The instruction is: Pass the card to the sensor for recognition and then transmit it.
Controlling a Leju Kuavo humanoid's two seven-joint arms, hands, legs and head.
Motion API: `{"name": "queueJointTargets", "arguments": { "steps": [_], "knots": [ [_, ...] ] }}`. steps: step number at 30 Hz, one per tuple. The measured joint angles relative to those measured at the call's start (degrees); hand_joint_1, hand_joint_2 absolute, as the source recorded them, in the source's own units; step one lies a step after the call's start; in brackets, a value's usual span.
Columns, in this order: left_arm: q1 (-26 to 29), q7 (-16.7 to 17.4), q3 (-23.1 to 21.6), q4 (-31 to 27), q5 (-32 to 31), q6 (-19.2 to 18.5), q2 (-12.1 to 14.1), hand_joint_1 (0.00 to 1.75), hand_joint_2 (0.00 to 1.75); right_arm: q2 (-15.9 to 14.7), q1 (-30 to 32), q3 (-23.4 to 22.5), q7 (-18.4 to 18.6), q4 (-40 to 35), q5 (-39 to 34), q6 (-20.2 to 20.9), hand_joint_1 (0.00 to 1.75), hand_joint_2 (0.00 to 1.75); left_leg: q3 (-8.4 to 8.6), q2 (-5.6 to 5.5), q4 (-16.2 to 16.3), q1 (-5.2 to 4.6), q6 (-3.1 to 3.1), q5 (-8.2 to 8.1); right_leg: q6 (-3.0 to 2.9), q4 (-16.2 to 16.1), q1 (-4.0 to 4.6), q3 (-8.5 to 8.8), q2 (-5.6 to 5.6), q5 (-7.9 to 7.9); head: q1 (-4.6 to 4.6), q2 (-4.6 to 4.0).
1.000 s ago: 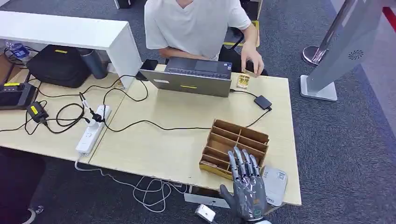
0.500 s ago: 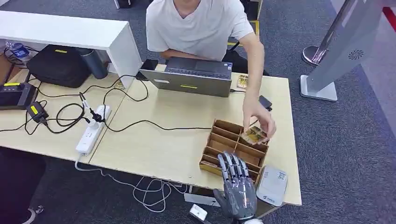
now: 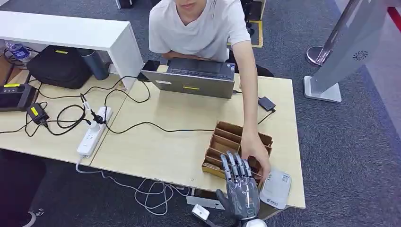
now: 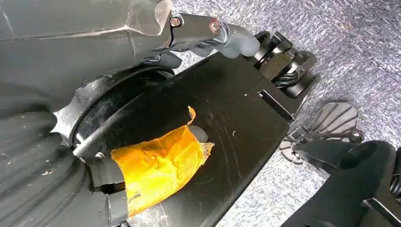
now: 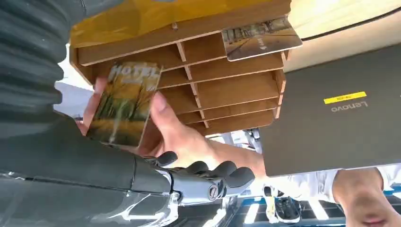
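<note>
Right hand [image 3: 242, 189] of the robot hovers at the near edge of the table [image 3: 156, 142], its fingers [image 3: 235, 165] straight and spread over the near end of the wooden organizer [image 3: 227, 137], holding nothing. Just beside it, a person's hand [image 3: 255, 153] reaches into the organizer; the right wrist view shows that hand holding a card [image 5: 125, 101] printed with "HOTEL" and a tree-lined scene, close to the robot's thumb and between it and the wooden compartments. A second card [image 5: 260, 38] lies on the top edge of the organizer in that view. The person's forearm [image 3: 249, 90] crosses the table from the far side and lies in front of the far right compartments. A flat grey sensor pad [image 3: 275, 188] rests on the table just to the right of the robot's hand, touching the corner of the organizer. Farther back stand an open grey laptop [image 3: 191, 80], a small black box [image 3: 266, 103] on a cable, and to the left a white power strip [image 3: 92, 132] with tangled black cables. Left hand [image 4: 208, 33] hangs by the robot's body above the carpet; its fingers are open.
</note>
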Motion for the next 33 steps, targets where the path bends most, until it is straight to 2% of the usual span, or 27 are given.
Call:
{"name": "queueJointTargets", "arguments": {
  "steps": [33],
  "knots": [
    [0.12,0.00,0.00,0.00,1.25,0.63,0.09,0.00,1.75,-0.02,0.21,-1.35,0.00,-0.96,0.02,0.17,0.00,1.75,0.01,0.00,0.00,0.00,0.00,0.00,0.00,0.00,0.00,0.00,0.00,0.00,0.00,0.00]
  ]
}}
